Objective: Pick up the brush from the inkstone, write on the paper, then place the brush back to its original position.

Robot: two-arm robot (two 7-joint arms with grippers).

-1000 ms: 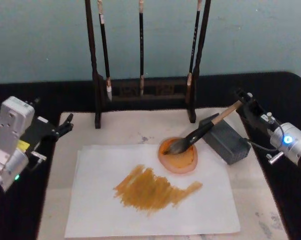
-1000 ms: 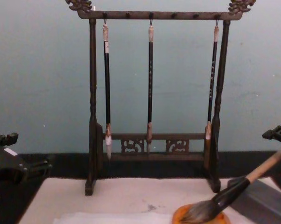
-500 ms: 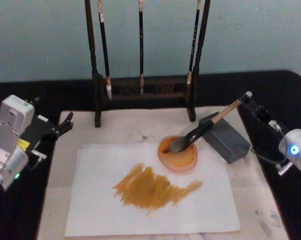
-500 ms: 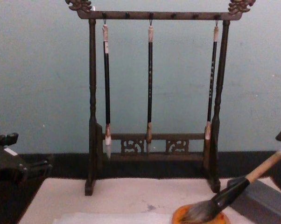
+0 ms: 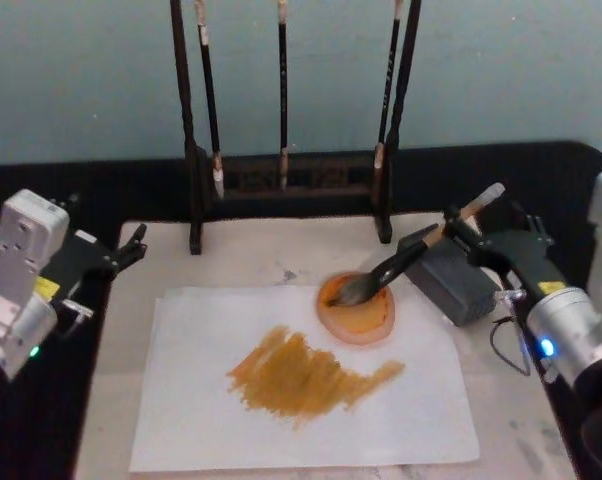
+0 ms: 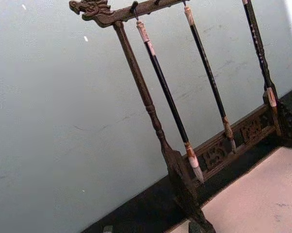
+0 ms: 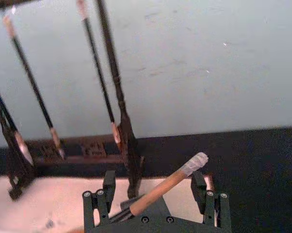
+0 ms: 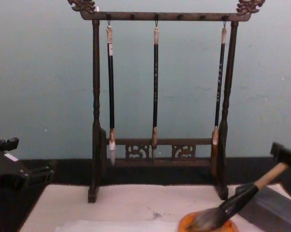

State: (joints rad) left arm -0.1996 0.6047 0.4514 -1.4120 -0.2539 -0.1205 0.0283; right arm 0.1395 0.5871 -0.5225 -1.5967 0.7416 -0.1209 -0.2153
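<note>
**A:** Where does the brush (image 5: 413,254) lie relative to the right claw (image 5: 465,229)?

**B:** Its bristles rest in the orange dish (image 5: 356,309) at the paper's (image 5: 301,400) far right corner, the black ferrule leans on the grey inkstone block (image 5: 451,280), and the tan handle rises back and to the right, ending in a white cap. So the long axis runs diagonally, low at the dish, high toward the right arm.

**A:** And the claw itself?

**B:** The right wrist view shows its two fingers (image 7: 100,201) spread wide with the handle (image 7: 161,188) passing between them, neither pad seeming to touch. The claw straddles the upper handle, just short of the cap.

**A:** So the coming move turns on what?

**B:** Probably on closing squarely across that slanted shaft. The fingers look level while the handle crosses them at an angle, so a squeeze could roll the brush off the block.

**A:** The left arm?

**B:** The left claw (image 5: 126,250) sits parked at the left edge of the tabletop, well apart from the brush; it is open.

**A:** Anything in the way?

**B:** The brush rack (image 5: 291,180) stands behind with three thin black brushes (image 8: 155,87) hanging; its right post is near the handle's upper end. The paper already carries a broad ochre smear (image 5: 306,375).
</note>
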